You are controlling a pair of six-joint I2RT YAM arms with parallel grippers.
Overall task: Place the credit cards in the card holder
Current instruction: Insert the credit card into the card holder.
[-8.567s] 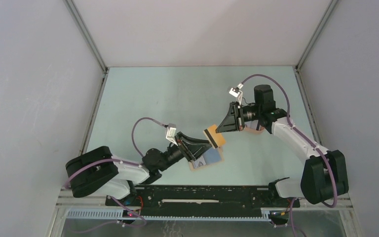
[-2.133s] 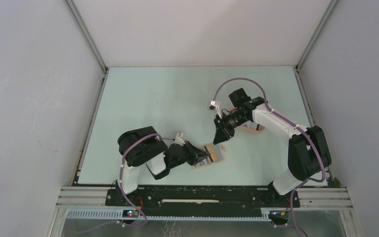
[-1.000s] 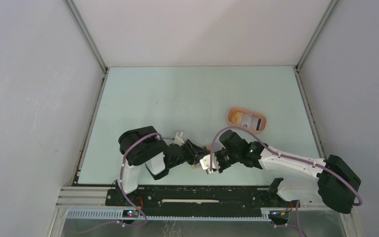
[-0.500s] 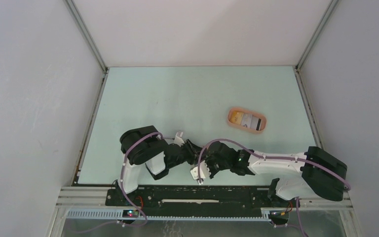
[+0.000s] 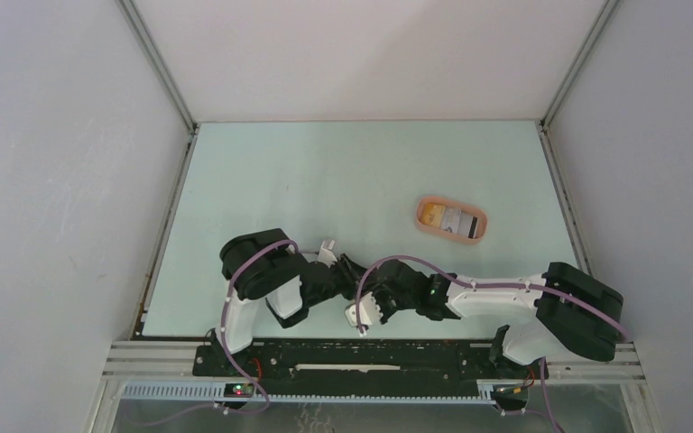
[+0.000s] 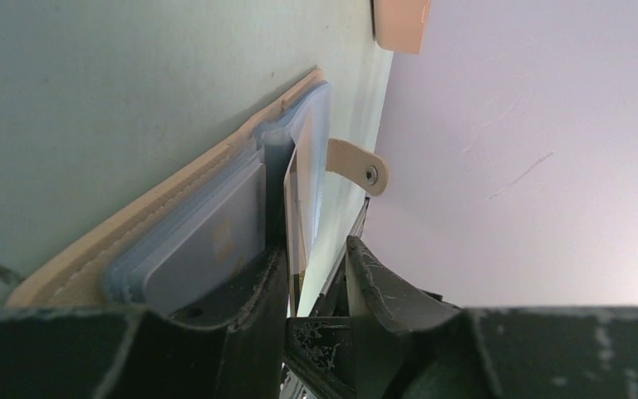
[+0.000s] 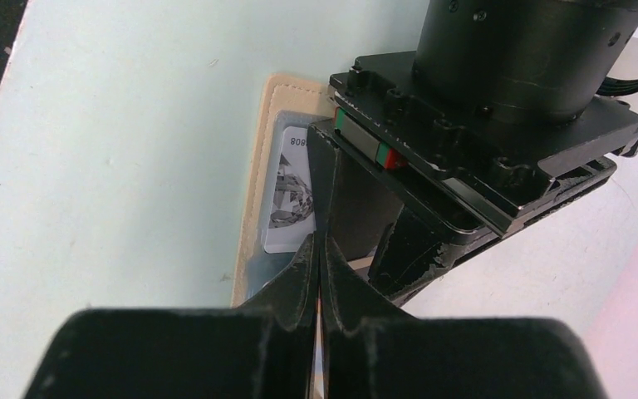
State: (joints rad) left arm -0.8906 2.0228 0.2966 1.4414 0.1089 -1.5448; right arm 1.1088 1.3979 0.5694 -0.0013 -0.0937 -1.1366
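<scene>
The tan card holder lies open on the table with blue-grey cards in its slots and its snap tab sticking out. My left gripper is slightly open, one finger resting on the holder. A thin card stands edge-on between its fingers. My right gripper is shut on that thin card, orange at the edge, right over the holder, beside a white-grey card. In the top view both grippers meet and hide the holder.
A peach oval tray with several more cards sits at the right middle of the table; it also shows in the left wrist view. The left wrist's black housing fills the space just beyond my right fingers. The black base rail runs along the near edge.
My right arm swung from the tray down to the holder with the card, and in the last half second edged slightly left. The left arm has come down to the holder.
</scene>
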